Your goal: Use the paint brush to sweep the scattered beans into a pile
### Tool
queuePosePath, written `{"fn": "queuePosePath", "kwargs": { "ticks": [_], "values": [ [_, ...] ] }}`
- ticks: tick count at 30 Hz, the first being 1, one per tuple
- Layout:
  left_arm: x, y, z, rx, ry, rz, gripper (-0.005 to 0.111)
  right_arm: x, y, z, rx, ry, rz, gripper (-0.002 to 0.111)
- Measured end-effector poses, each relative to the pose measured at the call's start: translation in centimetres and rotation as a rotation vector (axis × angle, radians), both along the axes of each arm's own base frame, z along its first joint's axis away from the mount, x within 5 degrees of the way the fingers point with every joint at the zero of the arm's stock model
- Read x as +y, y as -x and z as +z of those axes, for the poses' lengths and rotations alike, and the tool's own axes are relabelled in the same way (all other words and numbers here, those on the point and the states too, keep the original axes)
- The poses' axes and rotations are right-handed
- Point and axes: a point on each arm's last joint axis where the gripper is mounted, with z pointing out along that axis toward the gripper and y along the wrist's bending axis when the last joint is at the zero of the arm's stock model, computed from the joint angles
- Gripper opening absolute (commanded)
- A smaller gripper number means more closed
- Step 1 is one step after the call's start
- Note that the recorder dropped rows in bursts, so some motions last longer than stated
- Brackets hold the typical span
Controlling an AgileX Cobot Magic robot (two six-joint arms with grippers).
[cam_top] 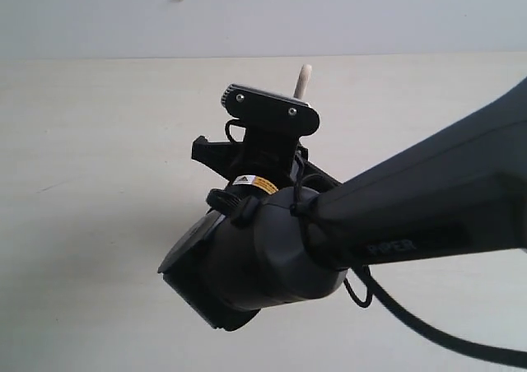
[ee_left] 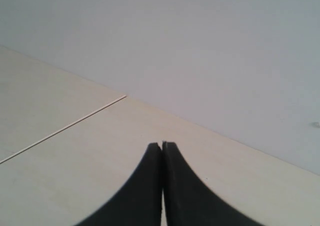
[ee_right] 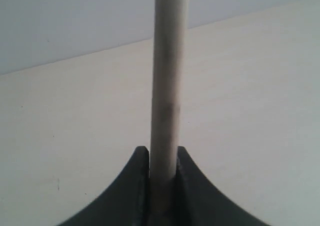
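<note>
My right gripper (ee_right: 163,153) is shut on the pale wooden handle of the paint brush (ee_right: 167,76), which runs straight out from between its fingers. In the exterior view only the rounded end of the handle (cam_top: 305,79) sticks up behind the right arm's wrist (cam_top: 272,248). That arm fills the middle and hides the bristles and metal band. My left gripper (ee_left: 162,144) is shut with nothing in it, hanging over bare tabletop. No beans show in any view.
The pale wooden tabletop (cam_top: 99,183) reaches back to a light grey wall (cam_top: 247,14). A thin seam (ee_left: 65,128) crosses the table in the left wrist view. A black cable (cam_top: 412,327) trails from the right arm.
</note>
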Motion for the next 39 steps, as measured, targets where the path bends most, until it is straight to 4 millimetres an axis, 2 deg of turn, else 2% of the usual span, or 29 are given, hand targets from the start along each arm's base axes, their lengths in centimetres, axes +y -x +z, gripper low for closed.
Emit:
{"fn": "queuePosePath", "kwargs": {
  "ticks": [5,10,15,18,21,25,30,36,39],
  "values": [
    [0.0,0.0,0.0,0.000,0.000,0.000,0.000,0.2,0.6,1.8,0.015,0.065,0.053,0.000],
    [0.0,0.0,0.0,0.000,0.000,0.000,0.000,0.4,0.9,4.9,-0.015,0.175,0.162,0.000],
    [0.0,0.0,0.0,0.000,0.000,0.000,0.000,0.1,1.1,8.9,-0.060,0.426,0.300,0.000],
    [0.0,0.0,0.0,0.000,0.000,0.000,0.000,-0.2,0.9,11.1,-0.048,0.570,0.442,0.000],
    [0.0,0.0,0.0,0.000,0.000,0.000,0.000,-0.4,0.2,12.7,-0.019,0.620,0.680,0.000],
    [0.0,0.0,0.0,0.000,0.000,0.000,0.000,-1.7,-0.6,13.0,0.006,0.545,0.967,0.000],
    [0.0,0.0,0.0,0.000,0.000,0.000,0.000,-4.1,-1.1,12.0,0.044,0.395,1.299,0.000],
    [0.0,0.0,0.0,0.000,0.000,0.000,0.000,-5.1,0.7,10.3,-0.013,0.149,1.842,0.000],
    [0.0,0.0,0.0,0.000,0.000,0.000,0.000,-5.2,1.3,9.6,-0.072,-0.019,2.007,0.000]
  ]
}}
